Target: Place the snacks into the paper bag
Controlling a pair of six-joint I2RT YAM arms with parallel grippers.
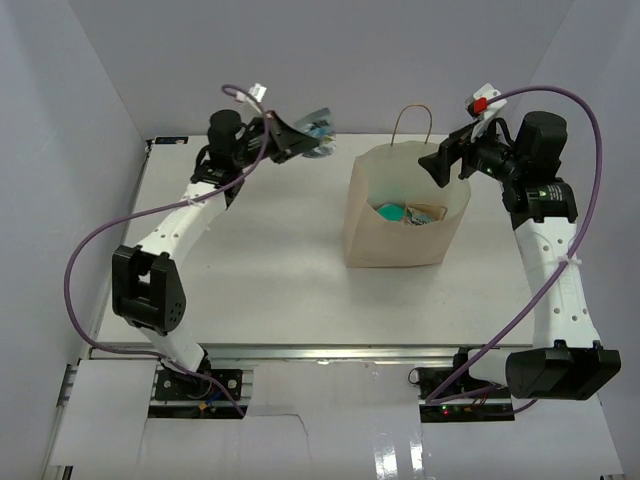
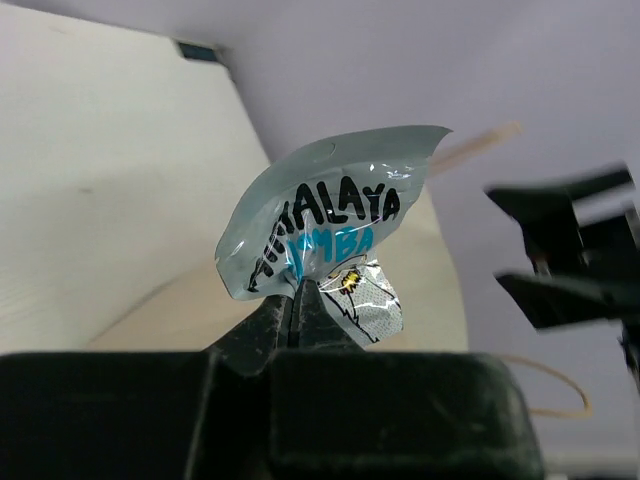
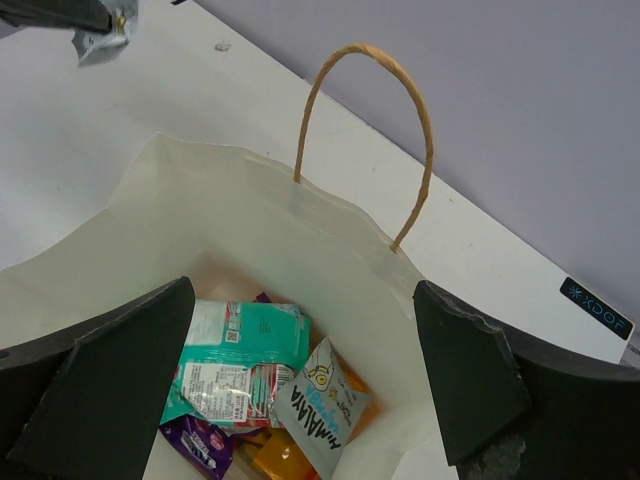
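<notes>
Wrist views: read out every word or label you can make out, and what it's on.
"HIMALAYA", black, on the held silvery packet in the left gripper.
"MBA", teal, below it; the letters before it are creased out of sight.
"HIMALAYA" on the bagged silvery packet in the paper bag.
"XDOF" on the black sticker.
Teal packet: print too small to read.

**Pale worktop with one bag standing on it**

The worktop point(image 1: 250, 260) is a pale, matt rectangle with white walls at its left, right and far sides. A tan paper bag point(image 1: 395, 245) stands upright directly on it, right of centre, with its mouth open upward. A metal rail point(image 1: 330, 352) runs along the near edge, with the left arm base point(image 1: 190, 378) and the right arm base point(image 1: 465, 385) on its near side. A small black sticker point(image 3: 597, 307) lies on the worktop close to a wall.
</notes>
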